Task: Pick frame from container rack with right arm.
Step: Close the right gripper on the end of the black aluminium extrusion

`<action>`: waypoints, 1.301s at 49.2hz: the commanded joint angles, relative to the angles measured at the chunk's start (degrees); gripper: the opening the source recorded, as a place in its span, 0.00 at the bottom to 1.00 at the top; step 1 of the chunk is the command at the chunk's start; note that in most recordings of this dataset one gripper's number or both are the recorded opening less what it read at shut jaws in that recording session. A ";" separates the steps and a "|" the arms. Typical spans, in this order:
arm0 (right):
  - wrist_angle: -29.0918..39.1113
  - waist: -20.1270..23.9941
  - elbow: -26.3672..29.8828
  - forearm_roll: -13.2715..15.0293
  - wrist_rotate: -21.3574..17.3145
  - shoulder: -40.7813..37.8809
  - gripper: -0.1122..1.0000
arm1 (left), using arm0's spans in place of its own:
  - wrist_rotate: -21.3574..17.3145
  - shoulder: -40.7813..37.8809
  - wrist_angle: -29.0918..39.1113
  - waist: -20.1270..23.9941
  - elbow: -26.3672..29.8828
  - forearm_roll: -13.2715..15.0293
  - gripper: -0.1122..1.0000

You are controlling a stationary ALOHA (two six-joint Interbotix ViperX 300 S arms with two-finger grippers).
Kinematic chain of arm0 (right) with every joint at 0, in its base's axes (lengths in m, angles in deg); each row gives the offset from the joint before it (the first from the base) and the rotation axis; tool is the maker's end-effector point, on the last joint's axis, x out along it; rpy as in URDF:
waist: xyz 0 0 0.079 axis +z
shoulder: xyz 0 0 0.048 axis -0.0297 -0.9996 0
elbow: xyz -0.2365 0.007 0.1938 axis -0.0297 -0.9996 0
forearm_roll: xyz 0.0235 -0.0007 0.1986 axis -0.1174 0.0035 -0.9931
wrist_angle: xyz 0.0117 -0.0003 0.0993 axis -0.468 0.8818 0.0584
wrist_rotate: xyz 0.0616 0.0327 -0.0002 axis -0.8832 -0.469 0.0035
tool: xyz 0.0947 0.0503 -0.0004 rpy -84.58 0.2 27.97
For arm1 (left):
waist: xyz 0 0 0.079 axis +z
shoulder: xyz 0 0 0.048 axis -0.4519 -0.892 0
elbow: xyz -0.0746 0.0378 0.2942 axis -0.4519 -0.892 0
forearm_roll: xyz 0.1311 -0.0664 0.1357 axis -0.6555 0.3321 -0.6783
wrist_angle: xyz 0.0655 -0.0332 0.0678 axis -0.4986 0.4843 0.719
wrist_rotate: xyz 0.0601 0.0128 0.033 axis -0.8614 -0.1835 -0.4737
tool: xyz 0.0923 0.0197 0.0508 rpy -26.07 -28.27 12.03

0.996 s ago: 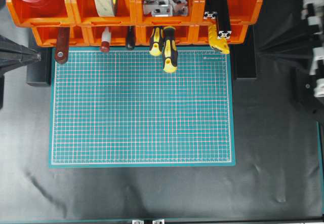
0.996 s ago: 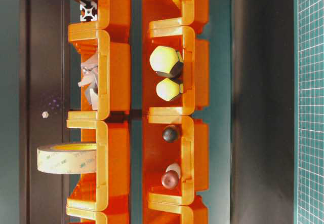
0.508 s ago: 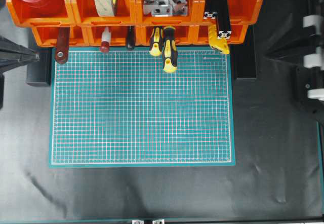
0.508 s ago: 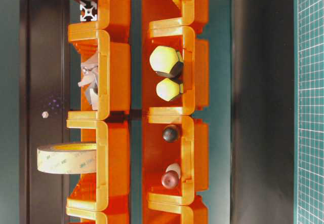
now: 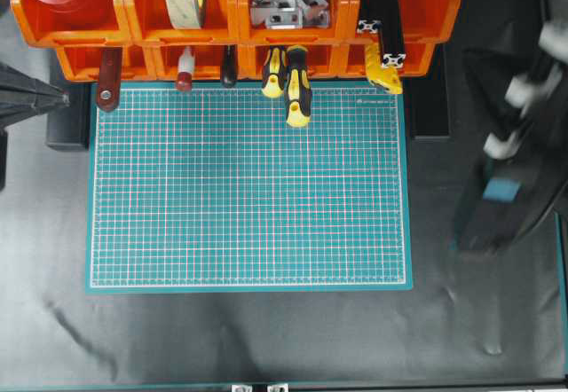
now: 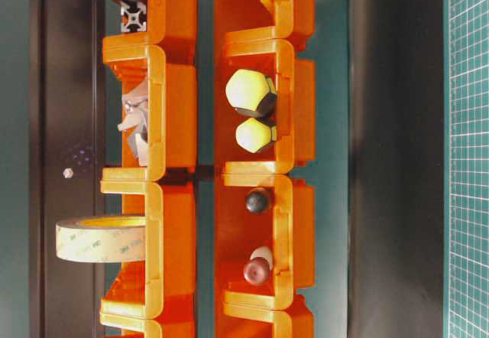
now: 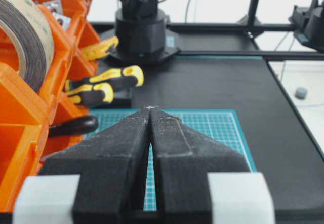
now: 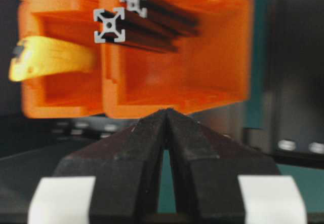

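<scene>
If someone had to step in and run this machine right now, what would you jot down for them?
Right gripper: shut, empty, pointing at the container rack from a short way off.
Left gripper: shut, empty, just left of the green cutting mat.
Two black frame bars lie in the rack's top right bin, silvery cut ends sticking out the front.
Done: the right arm is over the table right of the mat; nothing picked.
Left: open the right gripper, reach a frame, grip it, draw it out.

Left tool (image 7: 150,113) and right tool (image 8: 167,113), both closed, empty.
</scene>
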 commanded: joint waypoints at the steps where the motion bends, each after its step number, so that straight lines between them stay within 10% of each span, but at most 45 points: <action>1: 1.58 1.49 0.53 2.02 -0.79 -1.32 0.11 | 0.18 -0.26 -0.26 0.26 1.67 -0.09 0.10; 13: 0.53 1.67 0.09 2.11 -0.26 -3.52 0.27 | 0.18 -0.35 -0.18 0.35 1.58 -0.18 0.10; 28: -2.11 0.62 -0.18 2.37 -1.23 -7.73 0.85 | 0.26 -0.09 1.58 0.44 1.67 -0.09 0.10; 64: -5.36 -10.11 0.62 7.82 -2.90 -12.92 0.83 | 2.72 0.18 2.46 0.44 1.76 -0.18 0.10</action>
